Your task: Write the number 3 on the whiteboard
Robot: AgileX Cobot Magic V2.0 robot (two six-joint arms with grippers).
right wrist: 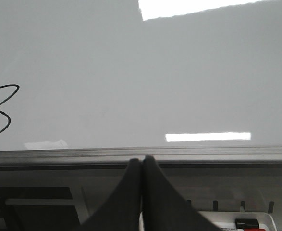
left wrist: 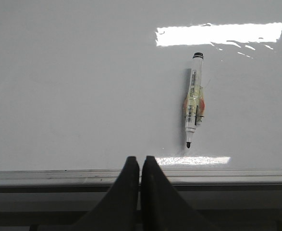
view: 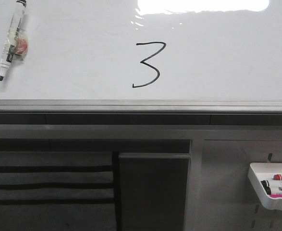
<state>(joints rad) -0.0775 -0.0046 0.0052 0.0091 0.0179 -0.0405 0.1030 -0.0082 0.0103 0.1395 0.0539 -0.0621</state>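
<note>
A black hand-drawn number 3 (view: 148, 64) stands on the glossy whiteboard (view: 217, 53) near its middle; part of it shows in the right wrist view (right wrist: 0, 110). An uncapped white marker (view: 12, 41) with red tape lies on the board at the far left, tip toward the rail; it also shows in the left wrist view (left wrist: 193, 98). My left gripper (left wrist: 140, 159) is shut and empty, over the board's bottom rail, apart from the marker. My right gripper (right wrist: 141, 159) is shut and empty over the rail. Neither gripper shows in the front view.
The grey metal bottom rail (view: 141, 105) runs below the board. Under it a grey perforated panel holds a white tray (view: 275, 185) with markers at the right. Dark slatted panels (view: 49, 187) sit at the lower left.
</note>
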